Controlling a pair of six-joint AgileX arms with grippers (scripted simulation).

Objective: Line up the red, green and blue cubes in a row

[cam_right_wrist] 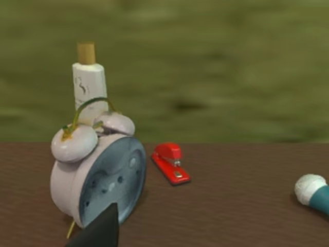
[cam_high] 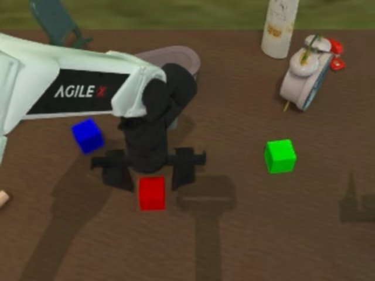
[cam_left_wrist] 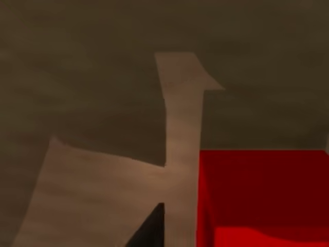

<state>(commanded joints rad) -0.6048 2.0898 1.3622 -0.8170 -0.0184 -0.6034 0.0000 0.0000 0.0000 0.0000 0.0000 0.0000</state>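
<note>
You're looking at the red cube [cam_high: 152, 193] sitting on the bench [cam_high: 246, 234] near the middle, just below the left gripper [cam_high: 149, 170]; its fingers are spread wide, one on each side above the cube, holding nothing; the left wrist view is showing the red cube [cam_left_wrist: 262, 195] close up with one dark fingertip [cam_left_wrist: 149, 231] beside it, apart. The blue cube [cam_high: 88, 135] is lying to the left, the green cube [cam_high: 279, 156] well apart to the right; no row yet, I'd judge the task barely started, all three needing placement. Farther out, an alarm clock [cam_high: 304, 79], red stapler [cam_right_wrist: 171, 162] and white bottle [cam_high: 279, 26] are standing at the far right; the right gripper isn't showing in the top view, and you cannot tell its finger state.
</note>
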